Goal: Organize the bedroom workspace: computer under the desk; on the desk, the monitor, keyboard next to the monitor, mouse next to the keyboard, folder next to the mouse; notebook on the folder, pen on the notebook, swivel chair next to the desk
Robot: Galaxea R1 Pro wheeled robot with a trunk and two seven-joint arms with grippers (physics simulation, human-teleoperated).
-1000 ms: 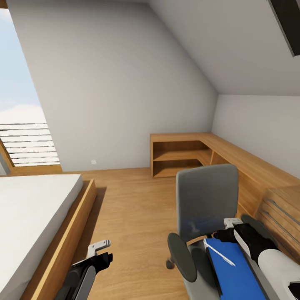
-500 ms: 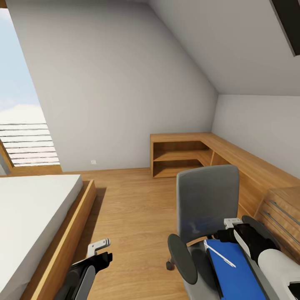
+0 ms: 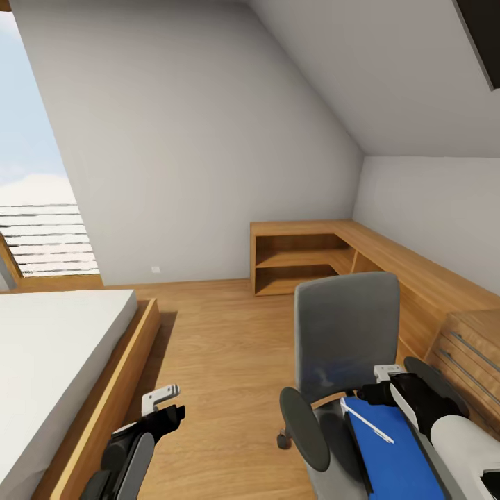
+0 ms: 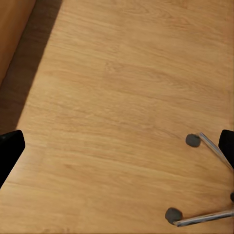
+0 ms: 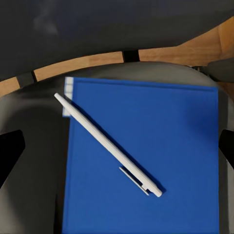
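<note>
One bright blue folder (image 5: pixel 141 156), flat on grey swivel chair (image 3: pixel 345 333) seat; thin white pen (image 5: pixel 107 145) diagonally atop. Right gripper (image 5: pixel 117 146) spread wide above; left gripper (image 4: pixel 117 151) likewise, over floor (image 4: pixel 117 97).

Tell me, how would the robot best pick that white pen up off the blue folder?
Probably from straight above, pinching the pen around its middle, fingers either side of the thin barrel. It lies flat and diagonal on the folder on the swivel chair, so the right gripper, open above it, would likely need turning.
</note>
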